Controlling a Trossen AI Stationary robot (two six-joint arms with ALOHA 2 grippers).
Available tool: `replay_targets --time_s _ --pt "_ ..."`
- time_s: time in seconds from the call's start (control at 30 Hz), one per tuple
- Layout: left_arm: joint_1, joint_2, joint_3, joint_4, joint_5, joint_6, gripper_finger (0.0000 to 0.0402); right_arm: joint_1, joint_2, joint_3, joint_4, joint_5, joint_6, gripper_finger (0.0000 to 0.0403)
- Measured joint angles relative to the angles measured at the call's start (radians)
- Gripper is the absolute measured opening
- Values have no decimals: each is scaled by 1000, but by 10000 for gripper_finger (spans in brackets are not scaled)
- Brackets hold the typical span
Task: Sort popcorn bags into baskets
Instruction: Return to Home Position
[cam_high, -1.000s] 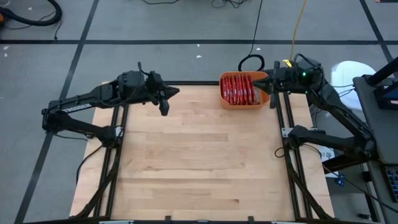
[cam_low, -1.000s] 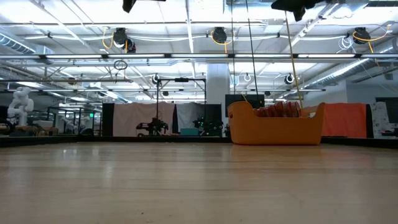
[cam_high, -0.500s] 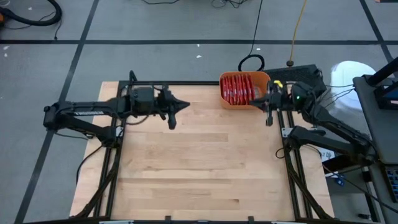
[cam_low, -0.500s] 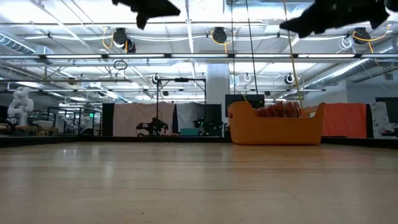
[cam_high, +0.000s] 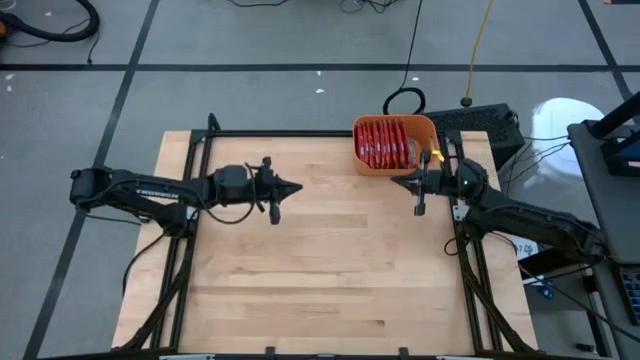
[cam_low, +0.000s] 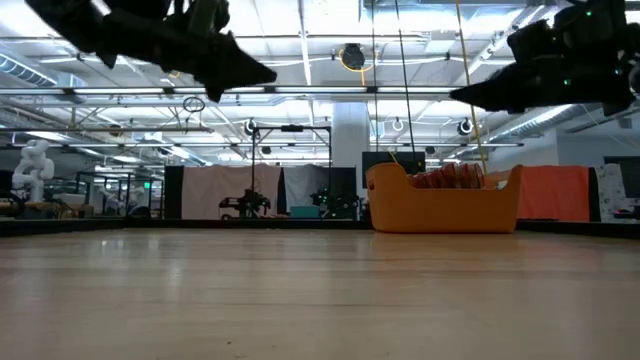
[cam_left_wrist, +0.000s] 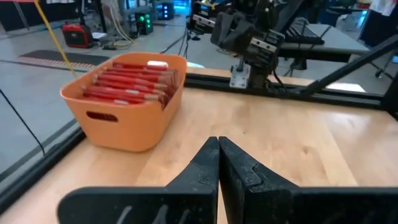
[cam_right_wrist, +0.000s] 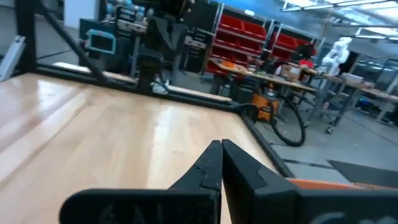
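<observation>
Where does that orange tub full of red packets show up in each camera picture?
High view: orange tub at the far edge of the table, right of centre.
Low view: right of centre, on the table's far side.
Left wrist view: beyond the shut left gripper, near the table's edge.
Right wrist view: not clearly in it; a thin orange strip might be its rim.
Shared landmark: the red popcorn bags standing in it.

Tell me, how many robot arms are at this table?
2. The left arm reaches in from the left edge of the table, its left gripper over bare wood. The right arm comes from the right edge, its right gripper near the orange tub. No third shows.
</observation>
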Motion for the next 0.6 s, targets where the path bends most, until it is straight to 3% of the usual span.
replay_targets --time_s 0.6 --pt "-63 -243 -266 42 -82 -31 1 189 -11 -124 6 132 -5 0"
